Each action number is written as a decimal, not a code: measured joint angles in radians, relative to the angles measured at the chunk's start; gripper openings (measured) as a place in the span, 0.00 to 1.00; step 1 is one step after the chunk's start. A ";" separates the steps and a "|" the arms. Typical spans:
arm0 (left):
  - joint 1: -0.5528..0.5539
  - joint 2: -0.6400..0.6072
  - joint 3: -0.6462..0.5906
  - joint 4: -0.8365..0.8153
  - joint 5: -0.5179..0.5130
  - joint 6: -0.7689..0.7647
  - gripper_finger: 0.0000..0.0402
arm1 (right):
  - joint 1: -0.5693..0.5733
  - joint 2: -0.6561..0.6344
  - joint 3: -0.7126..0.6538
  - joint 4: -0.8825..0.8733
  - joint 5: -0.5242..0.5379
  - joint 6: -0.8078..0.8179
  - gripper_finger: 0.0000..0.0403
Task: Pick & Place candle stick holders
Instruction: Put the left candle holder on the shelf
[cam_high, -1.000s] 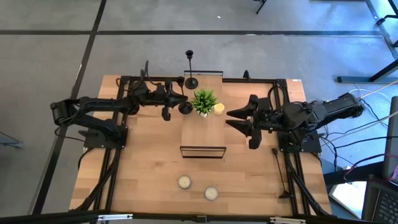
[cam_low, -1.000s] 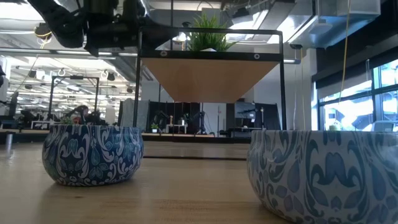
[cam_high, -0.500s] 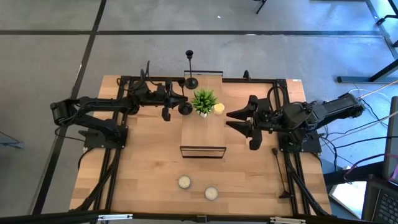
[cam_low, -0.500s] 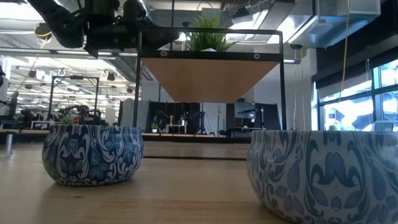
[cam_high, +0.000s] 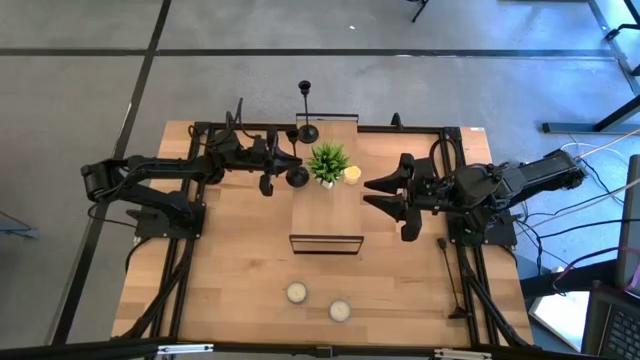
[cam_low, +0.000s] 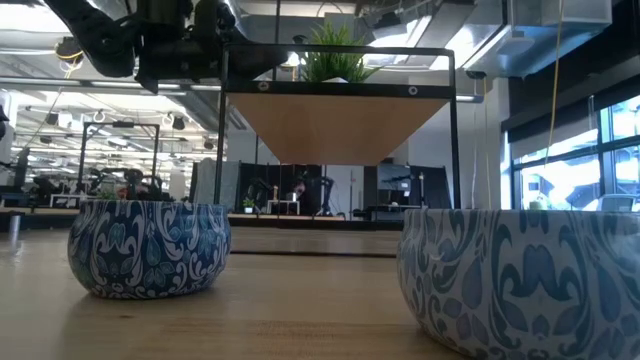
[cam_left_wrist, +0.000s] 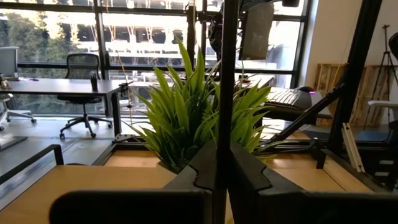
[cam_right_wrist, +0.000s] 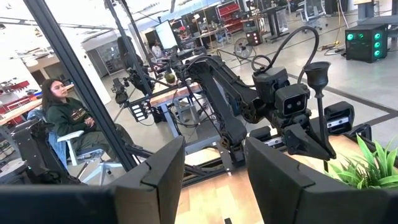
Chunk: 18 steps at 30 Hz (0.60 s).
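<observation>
One candle stick holder, a thin black rod (cam_left_wrist: 225, 93) with a small top cup (cam_right_wrist: 318, 71), stands upright in my left gripper (cam_high: 288, 168), which is shut on it at the left edge of the raised wooden shelf (cam_high: 327, 215). From above, its round base (cam_high: 298, 177) shows beside the green plant (cam_high: 328, 162). A second candle stick holder (cam_high: 306, 112) stands on its round base at the table's far edge. My right gripper (cam_high: 367, 194) hovers open to the right of the shelf, holding nothing. My left gripper pinches the holder's rod (cam_left_wrist: 224, 163) between its two fingers. The fingers come level from the table's left and lie across the rod. The holder stays upright. I cannot tell whether its base rests on the shelf or hangs just above it.
A small yellow candle (cam_high: 352, 174) sits right of the plant. The shelf has a black wire frame (cam_high: 326, 243). Two candles in blue-patterned tins (cam_high: 296, 292) (cam_high: 340, 310) sit near the table's front edge. A person (cam_right_wrist: 65, 115) sits beyond the table.
</observation>
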 joint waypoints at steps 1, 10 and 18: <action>0.000 0.000 0.000 0.000 0.002 0.000 0.03 | 0.000 0.000 0.000 0.000 0.000 0.000 0.43; -0.013 0.006 0.001 0.002 0.008 0.009 0.03 | 0.000 0.000 0.000 0.000 0.000 0.001 0.43; -0.028 0.037 0.001 0.014 0.008 0.035 0.03 | -0.007 0.000 0.000 0.000 -0.002 0.022 0.43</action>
